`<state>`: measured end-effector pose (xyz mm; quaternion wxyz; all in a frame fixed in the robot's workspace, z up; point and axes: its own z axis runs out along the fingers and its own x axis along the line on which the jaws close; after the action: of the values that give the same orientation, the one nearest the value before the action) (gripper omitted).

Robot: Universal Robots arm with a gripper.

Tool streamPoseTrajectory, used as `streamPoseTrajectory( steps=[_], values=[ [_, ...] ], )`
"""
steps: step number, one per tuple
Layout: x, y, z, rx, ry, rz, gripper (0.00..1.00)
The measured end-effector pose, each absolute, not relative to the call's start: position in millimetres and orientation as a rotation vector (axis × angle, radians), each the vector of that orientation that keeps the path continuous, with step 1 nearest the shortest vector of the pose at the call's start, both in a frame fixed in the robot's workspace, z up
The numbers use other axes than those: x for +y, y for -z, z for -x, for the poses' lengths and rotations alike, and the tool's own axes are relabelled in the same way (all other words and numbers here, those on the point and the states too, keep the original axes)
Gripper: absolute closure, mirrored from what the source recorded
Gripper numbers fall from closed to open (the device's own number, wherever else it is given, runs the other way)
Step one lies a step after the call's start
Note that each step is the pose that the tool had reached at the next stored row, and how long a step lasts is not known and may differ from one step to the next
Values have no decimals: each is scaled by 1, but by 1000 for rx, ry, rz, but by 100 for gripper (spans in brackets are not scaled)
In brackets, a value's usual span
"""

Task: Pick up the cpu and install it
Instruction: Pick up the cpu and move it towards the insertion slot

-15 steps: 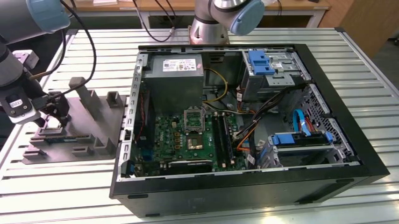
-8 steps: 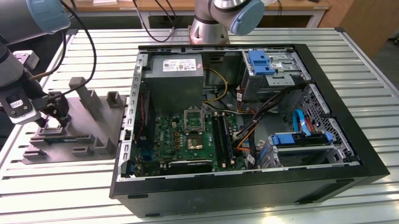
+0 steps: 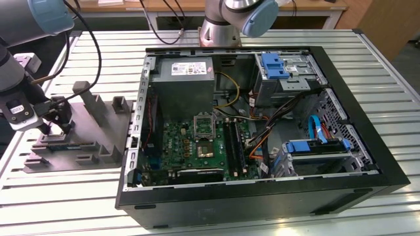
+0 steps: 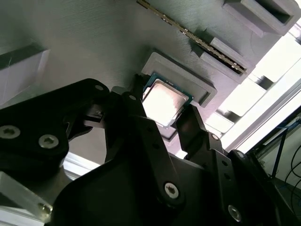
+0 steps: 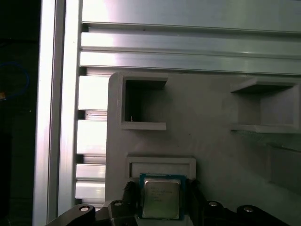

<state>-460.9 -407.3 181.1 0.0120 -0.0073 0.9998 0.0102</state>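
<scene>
- Gripper: I see the black metal fingers part open beside two opposite edges of the cpu, not yet clamping it between them.
- cpu: small flat square with a dull silvery lid and a thin green border. It is at the grey fixture tray, overlapping the edge of a shallow raised-frame pocket. I cannot tell whether it rests there or is just clear.
- Fixture tray: matte grey plastic with fine layered ridges, square-walled recesses and upright blocks. In the second wrist view a long thin memory stick stands on edge in a slot near the pocket.
- Table: ribbed, slotted aluminium, bright under glare.
- Arm: grey tube, blue-capped joint; it comes in at the exterior view's left, wrist turned down, gripper low over the tray.
- Computer case: black, lying open, well apart at the exterior view's right. It holds a green motherboard, a grey power-supply box and blue drive brackets.
</scene>
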Motion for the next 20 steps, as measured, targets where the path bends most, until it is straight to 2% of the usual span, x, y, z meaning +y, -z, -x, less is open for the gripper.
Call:
streamPoseTrajectory(
  steps=[20],
  values=[
    [-407,-184,462,3117,-31,23,45]
  ],
)
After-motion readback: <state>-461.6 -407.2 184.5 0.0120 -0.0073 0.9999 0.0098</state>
